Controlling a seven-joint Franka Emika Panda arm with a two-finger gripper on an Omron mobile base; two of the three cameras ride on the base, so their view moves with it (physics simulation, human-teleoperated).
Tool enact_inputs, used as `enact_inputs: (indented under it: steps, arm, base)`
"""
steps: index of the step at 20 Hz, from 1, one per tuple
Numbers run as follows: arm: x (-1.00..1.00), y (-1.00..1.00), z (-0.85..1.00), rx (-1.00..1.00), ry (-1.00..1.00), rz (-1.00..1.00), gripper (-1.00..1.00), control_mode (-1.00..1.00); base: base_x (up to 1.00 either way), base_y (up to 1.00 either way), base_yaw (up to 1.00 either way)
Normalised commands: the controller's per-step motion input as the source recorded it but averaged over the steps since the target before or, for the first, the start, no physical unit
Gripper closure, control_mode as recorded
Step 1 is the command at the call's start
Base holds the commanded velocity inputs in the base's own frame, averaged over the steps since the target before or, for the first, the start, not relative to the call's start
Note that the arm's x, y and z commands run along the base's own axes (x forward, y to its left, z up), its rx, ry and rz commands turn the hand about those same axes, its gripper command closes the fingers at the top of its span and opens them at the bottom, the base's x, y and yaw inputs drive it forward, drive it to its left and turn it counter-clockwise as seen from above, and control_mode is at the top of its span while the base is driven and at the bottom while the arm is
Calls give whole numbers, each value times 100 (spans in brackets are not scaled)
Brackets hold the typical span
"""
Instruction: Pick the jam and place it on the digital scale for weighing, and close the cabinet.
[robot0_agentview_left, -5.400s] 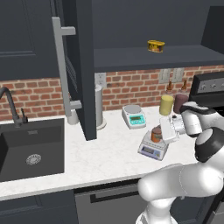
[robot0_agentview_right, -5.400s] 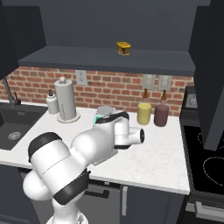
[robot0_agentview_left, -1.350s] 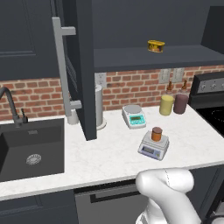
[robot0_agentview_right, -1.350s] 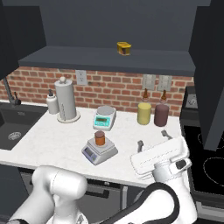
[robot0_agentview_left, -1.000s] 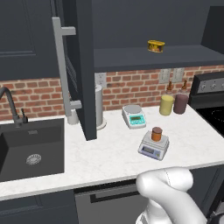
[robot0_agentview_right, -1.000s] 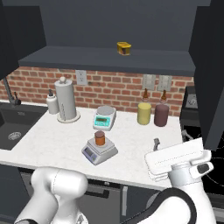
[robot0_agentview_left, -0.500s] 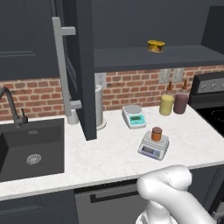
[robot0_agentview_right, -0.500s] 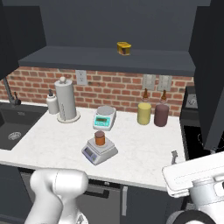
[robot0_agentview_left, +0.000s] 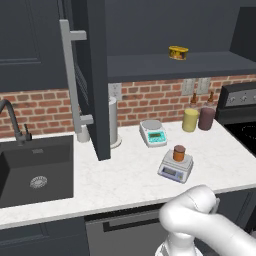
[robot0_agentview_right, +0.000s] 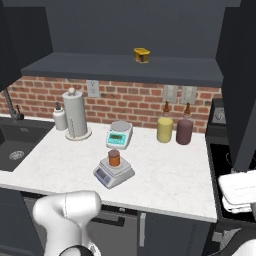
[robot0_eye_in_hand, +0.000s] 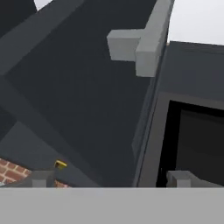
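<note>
The two small light-grey finger tips of the gripper (robot0_eye_in_hand: 111, 178) stand wide apart with nothing between them, so the jaws are open and empty. Past them, the hand view looks up at a dark charcoal-blue cabinet door (robot0_eye_in_hand: 87, 96) swung out on the right side, with the end of its long silver bar handle (robot0_eye_in_hand: 146, 37) near the top; how near the tips are to the panel is hard to tell from this angle.

The small orange-brown jam jar with a darker lid (robot0_agentview_left: 179, 152) stands upright on the square silver platform of the low light-grey digital scale (robot0_agentview_left: 174, 168), on the white marble counter (robot0_agentview_left: 125, 177). A white scale with a teal panel (robot0_agentview_left: 153, 133) sits behind it, apart. The placing step looks done, so closing the cabinet is in hand. In the left base view the left door (robot0_agentview_left: 90, 75) also hangs open.

The next move likely calls for pressing the right door's outer face and pushing it shut, then the left.
</note>
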Motion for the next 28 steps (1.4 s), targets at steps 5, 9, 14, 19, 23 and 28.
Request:
enact_inputs:
  steps: [5, 9, 14, 19, 23, 28]
  arm:
    - [14, -67, -1, 0, 13, 0, -100, -100]
    - [1, -40, 47, 2, 0, 2, -100, -100]
    - [-5, 0, 86, 0, -24, 9, -100, -100]
    - [-1, 82, 85, 0, -44, 14, -100, -100]
    - [8, 100, 75, 0, -43, 14, -100, -100]
    - [12, 100, 72, -2, -44, 9, -100, -100]
  base:
    - [0, 0, 0]
    - [0, 0, 0]
    - [0, 0, 0]
    - [0, 0, 0]
    - [0, 0, 0]
    - [0, 0, 0]
